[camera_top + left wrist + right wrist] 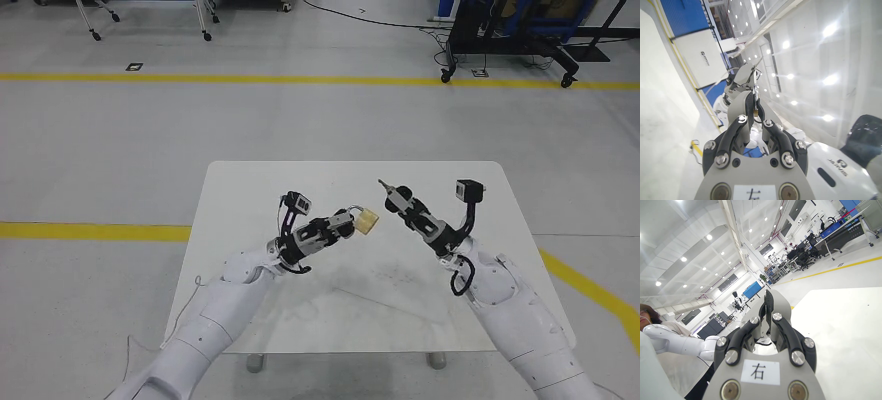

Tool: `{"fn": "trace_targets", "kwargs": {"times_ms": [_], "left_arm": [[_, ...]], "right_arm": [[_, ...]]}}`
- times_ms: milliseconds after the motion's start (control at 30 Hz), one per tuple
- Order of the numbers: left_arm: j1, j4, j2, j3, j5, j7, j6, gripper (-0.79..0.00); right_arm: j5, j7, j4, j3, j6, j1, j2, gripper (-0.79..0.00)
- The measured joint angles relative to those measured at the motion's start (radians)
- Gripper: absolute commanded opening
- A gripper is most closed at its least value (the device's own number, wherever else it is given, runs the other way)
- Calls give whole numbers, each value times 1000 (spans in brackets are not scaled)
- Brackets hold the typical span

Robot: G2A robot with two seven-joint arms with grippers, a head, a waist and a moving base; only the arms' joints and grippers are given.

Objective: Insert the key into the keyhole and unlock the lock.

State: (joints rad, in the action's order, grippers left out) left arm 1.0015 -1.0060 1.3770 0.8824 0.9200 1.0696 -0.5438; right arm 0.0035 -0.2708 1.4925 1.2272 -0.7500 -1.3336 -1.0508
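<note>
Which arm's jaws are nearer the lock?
Left. The left arm has its jaws shut on the lock. The right arm holds the key in its jaws, off to the lock's side with a clear gap between.

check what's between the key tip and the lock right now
Nothing. In the top view the key and the lock are apart, with just bare table showing in the gap between them.

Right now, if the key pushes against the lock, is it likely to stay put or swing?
Probably swings: the lock juts past the left fingers, seemingly gripped at one end only. Its brass body looks solid, likely heavy for its size.
</note>
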Motion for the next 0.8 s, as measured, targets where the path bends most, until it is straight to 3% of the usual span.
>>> {"fn": "trace_targets", "kwargs": {"times_ms": [167,800], "left_arm": [[-35,73,18,-13,91,113,66,-785],[-85,151,65,-34,73,119,78,-785]], "right_arm": [[-14,-21,6,0,-11,1,-2,-785],[-182,-8,55,-13,10,-12,-14,-785]]}}
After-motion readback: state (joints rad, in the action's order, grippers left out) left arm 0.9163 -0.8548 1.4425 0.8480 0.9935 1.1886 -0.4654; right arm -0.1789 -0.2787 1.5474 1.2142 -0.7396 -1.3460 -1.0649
